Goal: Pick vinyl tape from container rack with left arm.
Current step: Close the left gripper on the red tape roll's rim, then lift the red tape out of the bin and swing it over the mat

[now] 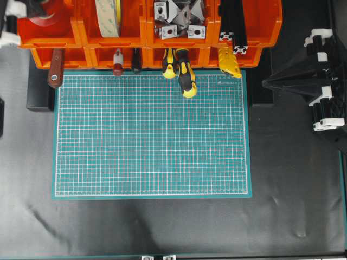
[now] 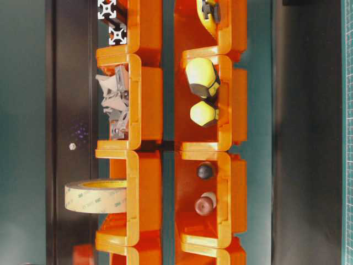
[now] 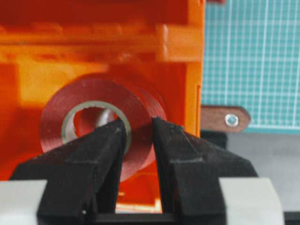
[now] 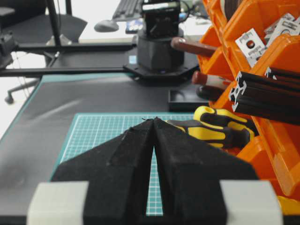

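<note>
- Overhead view: the vinyl tape (image 1: 43,20) lies in the upper-left bin of the container rack (image 1: 146,38), at the top left of the frame. The left arm (image 1: 11,24) shows only as a sliver at that same corner, with part of its gripper in view. The right arm (image 1: 320,81) sits folded at the right edge, well apart from the tape; the left is clearly the nearer one.
- Table-level view: the rack appears turned on its side; the cream tape roll (image 2: 96,196) stands in one bin, and only a dim red patch at the bottom left hints at the vinyl tape.
- Left wrist view: the red roll (image 3: 101,124) lies flat in its orange bin, its flat face and white core toward the camera. The left gripper (image 3: 140,129) straddles the roll's right wall, one finger inside the core, the other outside, with the jaws narrowed around that wall; it looks gripped, though firm contact is a judgement.
- Right wrist view: the right gripper (image 4: 153,124) is closed on nothing, beside the green mat (image 4: 108,129), above the desk.
</note>
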`<state>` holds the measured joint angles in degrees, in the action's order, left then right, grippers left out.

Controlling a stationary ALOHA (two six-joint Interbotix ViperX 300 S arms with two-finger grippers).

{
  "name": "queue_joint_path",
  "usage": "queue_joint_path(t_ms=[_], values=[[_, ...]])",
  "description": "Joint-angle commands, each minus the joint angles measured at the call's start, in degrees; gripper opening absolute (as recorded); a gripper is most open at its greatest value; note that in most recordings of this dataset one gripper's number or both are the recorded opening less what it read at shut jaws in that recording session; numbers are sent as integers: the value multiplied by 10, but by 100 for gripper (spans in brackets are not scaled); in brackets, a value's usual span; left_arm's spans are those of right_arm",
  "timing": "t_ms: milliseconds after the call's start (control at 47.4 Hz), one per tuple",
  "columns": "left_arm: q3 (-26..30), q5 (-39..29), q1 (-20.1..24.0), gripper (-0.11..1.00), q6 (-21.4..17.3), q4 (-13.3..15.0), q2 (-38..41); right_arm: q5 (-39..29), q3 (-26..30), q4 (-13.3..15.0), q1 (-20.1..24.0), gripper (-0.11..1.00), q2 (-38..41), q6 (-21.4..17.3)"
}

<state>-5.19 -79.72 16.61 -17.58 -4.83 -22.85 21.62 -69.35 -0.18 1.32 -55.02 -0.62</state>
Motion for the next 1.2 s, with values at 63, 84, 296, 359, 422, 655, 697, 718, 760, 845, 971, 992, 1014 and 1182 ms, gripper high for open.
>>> queue_joint_path(t_ms=[63, 84, 296, 359, 422, 655, 697, 718, 760, 845, 971, 992, 1014, 1182], values=[[70, -13, -25, 18, 11, -1, 1, 9, 8, -1, 5, 0, 3, 1], [75, -13, -33, 18, 16, -1, 0, 9, 8, -1, 6, 0, 3, 1], [88, 16, -150, 18, 105, 0, -4, 9, 8, -1, 10, 0, 1, 1], [75, 50, -187, 18, 134, 0, -6, 9, 8, -1, 10, 0, 1, 1], [51, 102, -226, 18, 160, 1, -5, 9, 8, -1, 10, 0, 1, 1], [-60, 280, -281, 18, 200, 1, 11, 20, 9, -1, 13, 0, 1, -1], [-77, 310, -285, 18, 200, 2, 19, 24, 8, -1, 14, 0, 1, -1], [-84, 323, -288, 18, 201, 2, 24, 24, 8, -1, 14, 0, 1, -1], [-99, 351, -294, 18, 201, 2, 34, 25, 8, -2, 14, 0, 2, -1], [-126, 393, -301, 18, 202, 2, 62, 24, 8, -1, 16, 0, 3, 0], [-144, 424, -302, 18, 210, 2, 116, 25, 8, -1, 18, 0, 3, -1], [-145, 425, -301, 18, 213, 2, 125, 25, 8, -1, 18, 0, 3, -1], [-146, 427, -301, 18, 215, 2, 132, 25, 8, -1, 18, 0, 3, -1], [-150, 449, -301, 18, 232, 2, 206, 26, 8, -1, 23, 0, 3, -1]])
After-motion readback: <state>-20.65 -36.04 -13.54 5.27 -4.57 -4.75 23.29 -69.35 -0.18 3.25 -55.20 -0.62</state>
